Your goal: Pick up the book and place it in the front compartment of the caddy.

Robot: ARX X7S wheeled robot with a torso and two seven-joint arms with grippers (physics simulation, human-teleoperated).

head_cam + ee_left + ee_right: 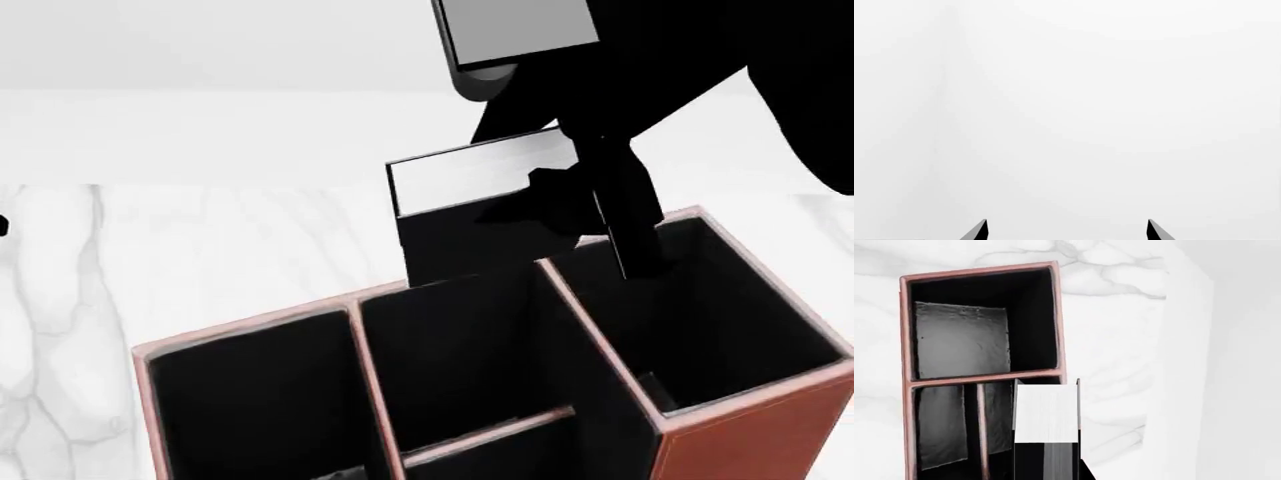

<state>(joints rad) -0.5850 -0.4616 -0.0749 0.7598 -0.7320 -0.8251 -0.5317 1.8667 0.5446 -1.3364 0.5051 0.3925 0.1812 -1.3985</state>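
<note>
My right gripper pinches the book upright above the caddy rim; stiff, light and slick-covered, it needs a firm squeeze across both covers.

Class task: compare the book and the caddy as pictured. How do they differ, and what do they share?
The book is small and held up in the right gripper; the caddy is far larger and rests on the marble table. The book shows white pages; the caddy is reddish-brown outside. Both have black surfaces.
</note>
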